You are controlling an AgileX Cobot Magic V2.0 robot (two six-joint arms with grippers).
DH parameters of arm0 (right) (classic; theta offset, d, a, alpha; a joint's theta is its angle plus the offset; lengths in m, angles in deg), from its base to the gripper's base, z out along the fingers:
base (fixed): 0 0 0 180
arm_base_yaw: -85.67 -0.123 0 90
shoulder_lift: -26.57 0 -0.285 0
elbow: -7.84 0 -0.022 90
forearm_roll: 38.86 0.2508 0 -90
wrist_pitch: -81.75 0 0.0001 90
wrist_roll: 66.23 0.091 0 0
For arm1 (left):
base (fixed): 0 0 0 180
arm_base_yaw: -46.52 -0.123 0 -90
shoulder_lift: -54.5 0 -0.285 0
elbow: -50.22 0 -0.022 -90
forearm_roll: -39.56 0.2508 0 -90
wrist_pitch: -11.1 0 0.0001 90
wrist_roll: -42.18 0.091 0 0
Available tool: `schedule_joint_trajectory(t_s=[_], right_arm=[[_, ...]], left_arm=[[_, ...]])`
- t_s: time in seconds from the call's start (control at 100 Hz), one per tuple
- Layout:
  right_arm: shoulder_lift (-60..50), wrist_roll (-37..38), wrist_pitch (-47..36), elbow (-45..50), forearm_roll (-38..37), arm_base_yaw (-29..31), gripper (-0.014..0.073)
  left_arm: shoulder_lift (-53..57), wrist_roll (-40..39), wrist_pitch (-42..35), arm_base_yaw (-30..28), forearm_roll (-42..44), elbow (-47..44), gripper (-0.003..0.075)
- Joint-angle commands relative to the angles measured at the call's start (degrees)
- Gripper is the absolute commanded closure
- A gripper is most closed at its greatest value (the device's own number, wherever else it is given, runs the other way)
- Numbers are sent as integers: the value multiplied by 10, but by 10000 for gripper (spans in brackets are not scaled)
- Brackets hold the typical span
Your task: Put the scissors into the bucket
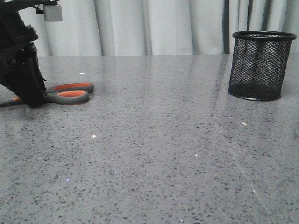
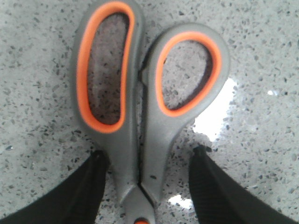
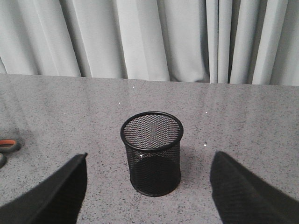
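Observation:
The scissors (image 1: pixel 70 93) lie flat on the grey table at the far left, handles pointing right. In the left wrist view the grey handles with orange-lined loops (image 2: pixel 140 93) fill the frame. My left gripper (image 1: pixel 25 95) is down over the scissors' neck; it is open, its fingers (image 2: pixel 88 186) standing on either side of the neck with gaps to it (image 2: pixel 148 161). The black mesh bucket (image 1: pixel 259 65) stands upright at the far right, empty (image 3: pixel 152 151). My right gripper (image 3: pixel 148 161) is open, above the table, facing the bucket; it does not show in the front view.
The speckled grey table (image 1: pixel 154 154) runs back to pale curtains (image 1: pixel 154 25). One scissors handle shows at the edge of the right wrist view (image 3: pixel 8 144).

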Motion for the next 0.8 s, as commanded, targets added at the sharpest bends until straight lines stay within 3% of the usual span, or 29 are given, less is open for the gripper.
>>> schedule_joint_trajectory(t_s=[0.0, 0.5, 0.79], right_arm=[[8, -3, -38, -20, 8, 0, 95], [8, -3, -16, -20, 11, 0, 95], [8, -3, -13, -20, 11, 0, 95]], left_arm=[[8, 2, 11, 0, -13, 11, 354], [4, 2, 12, 0, -16, 11, 356], [4, -2, 15, 0, -19, 11, 544]])
